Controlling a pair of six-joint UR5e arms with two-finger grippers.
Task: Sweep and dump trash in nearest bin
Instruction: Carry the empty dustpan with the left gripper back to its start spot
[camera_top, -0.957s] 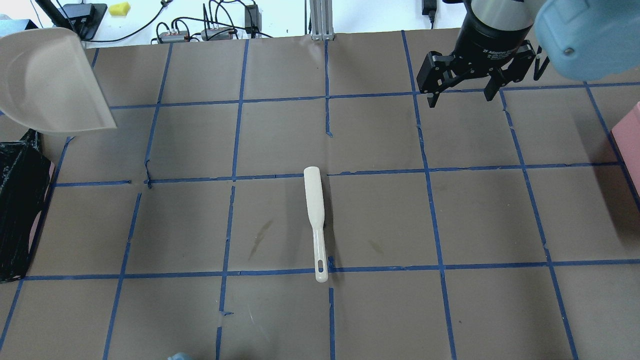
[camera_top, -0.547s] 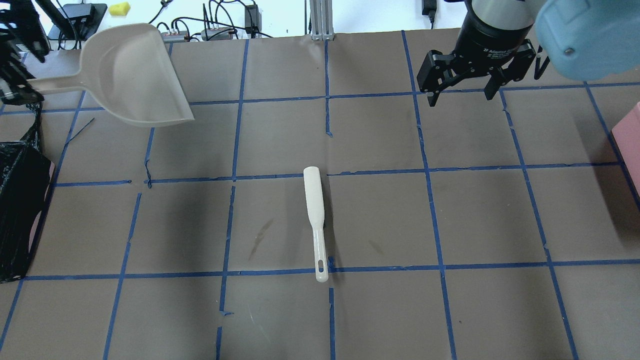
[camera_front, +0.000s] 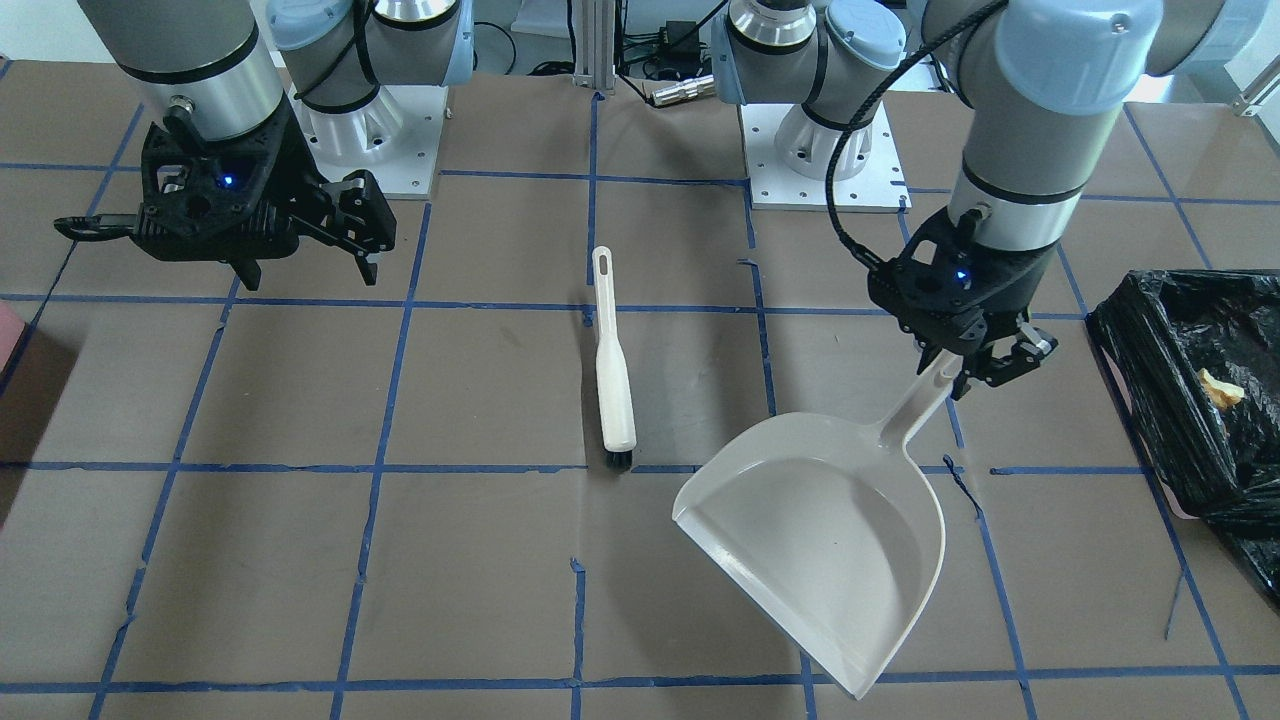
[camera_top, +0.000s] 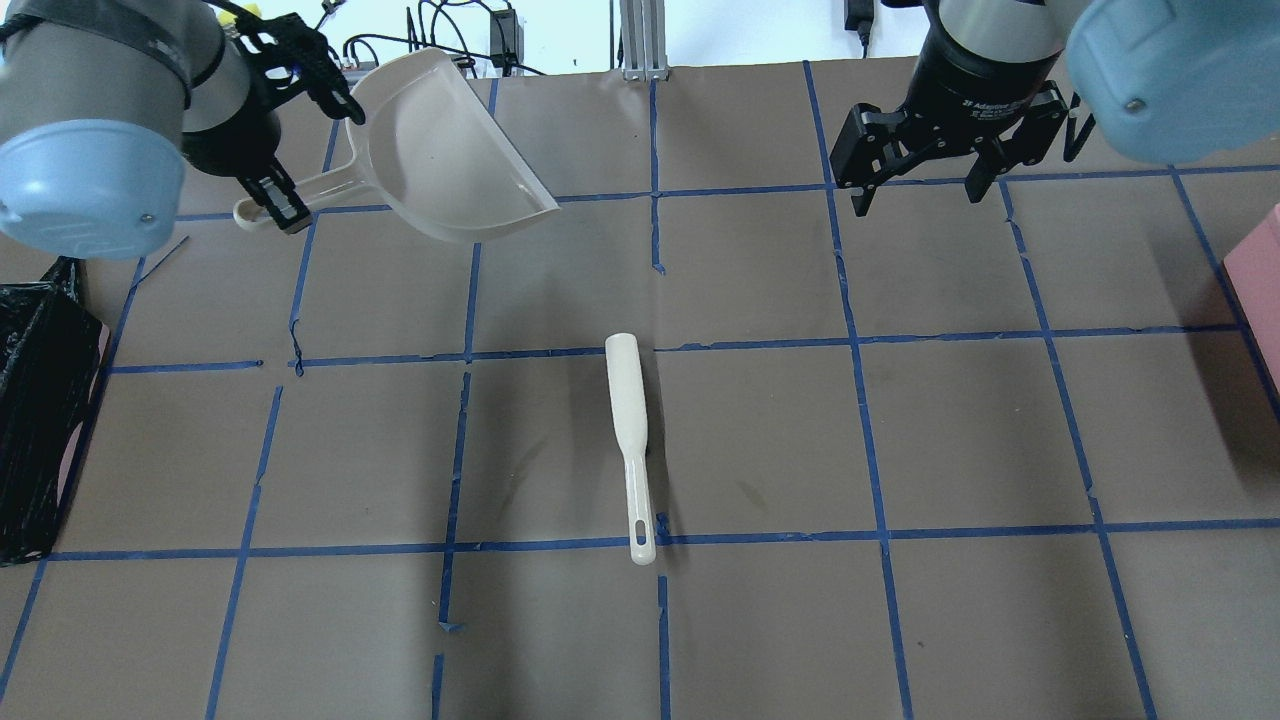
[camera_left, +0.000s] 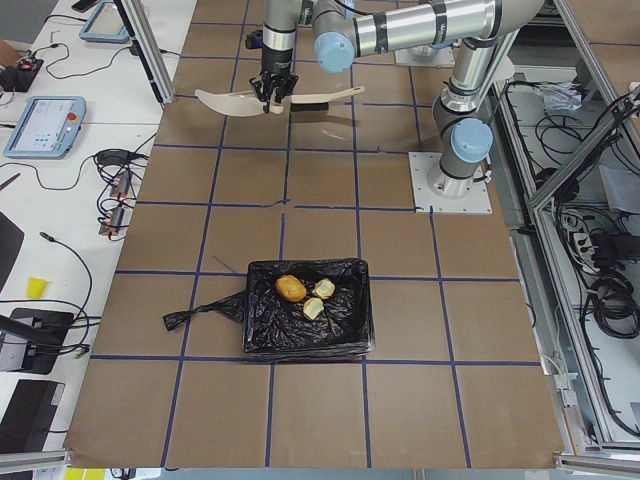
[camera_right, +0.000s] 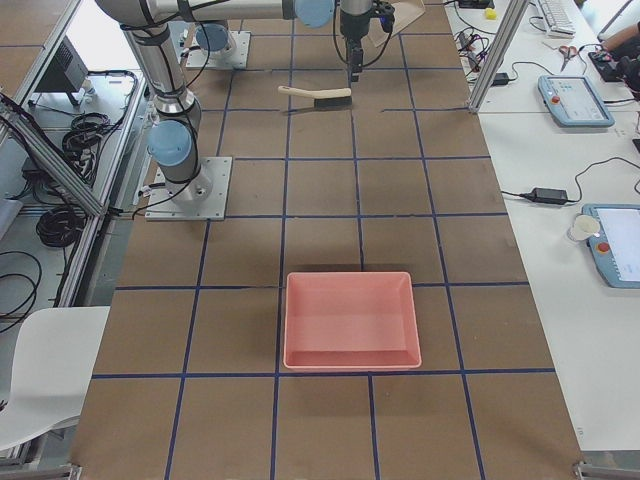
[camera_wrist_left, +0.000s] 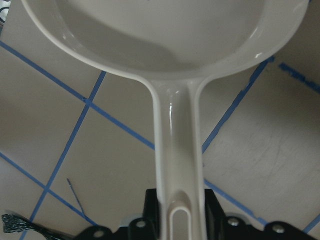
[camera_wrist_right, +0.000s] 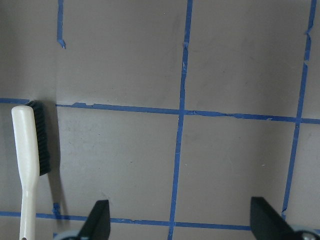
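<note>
Left pincer (camera_front: 975, 365) clamped on dustpan (camera_front: 820, 530) handle, pan clear of desk (camera_front: 300, 560). Right pincer (camera_top: 918, 197) gaping, empty. Brush (camera_front: 612, 385) lies mid-desk between them; trash (camera_left: 291, 288) sits inside bin (camera_left: 260, 330).

We are looking at a brown paper cover (camera_top: 760, 430) that is lying flat beneath the jaws of both the left gripper (camera_front: 978, 362) and the right gripper (camera_top: 917, 195). Blue tape lines (camera_top: 866, 430) are crossing it in a grid, and in the wrist view one of them is running along the table between the right jaws. A pink tray (camera_right: 349, 318) is sitting well apart from the right jaws, out to their side at the table's end. Past the table's far edge, cables (camera_top: 430, 62) are trailing just beyond the left jaws. An aluminium post (camera_top: 640, 40) is standing there too, between the two sets of jaws.
</note>
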